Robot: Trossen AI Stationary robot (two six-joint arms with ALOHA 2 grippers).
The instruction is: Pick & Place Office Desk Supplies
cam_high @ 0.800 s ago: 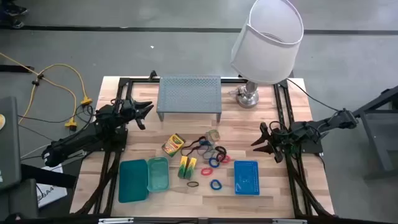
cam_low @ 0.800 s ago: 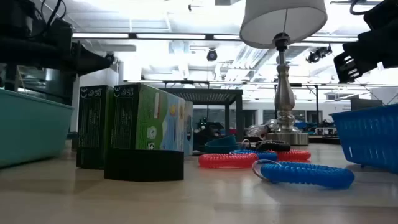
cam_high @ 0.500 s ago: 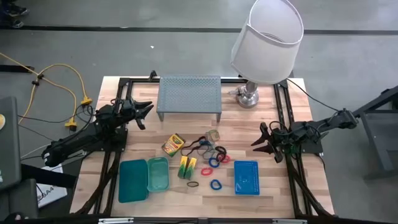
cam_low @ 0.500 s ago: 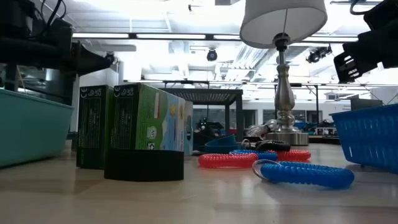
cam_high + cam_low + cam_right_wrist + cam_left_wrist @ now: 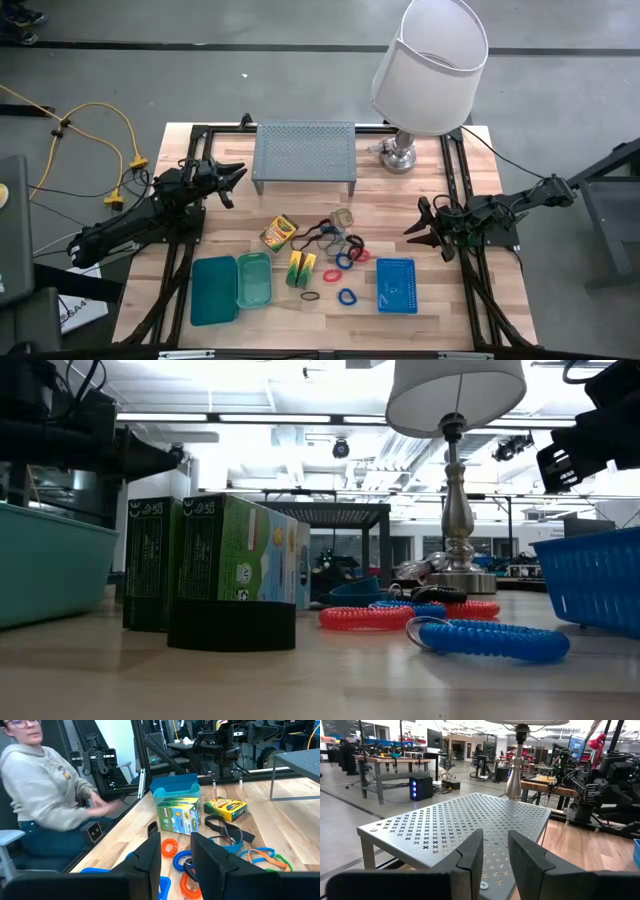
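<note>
— While both arms hang back at the edges of the desk [image 5: 420,180], would you say any step has begun?

— No, I judge this the start. The left gripper [image 5: 232,180] hovers beside the grey riser shelf [image 5: 304,152], fingers [image 5: 470,862] spread apart with nothing between them. The right gripper [image 5: 425,228] waits at the right side, its fingers [image 5: 150,862] likewise parted and empty.

— And the supplies?

— Loose mid-desk: the crayon box [image 5: 279,232], the yellow-green blocks [image 5: 302,268] and the band loops [image 5: 342,255] clustered between them. The teal trays [image 5: 230,287] lie toward the front left, the blue mesh basket [image 5: 397,285] toward the front right.

— So the next move?

— Probably the right arm reaching in and down to the loops nearest it, then carrying one to the basket. They lie flat and tangled, so a low, narrow pinch seems needed.
</note>
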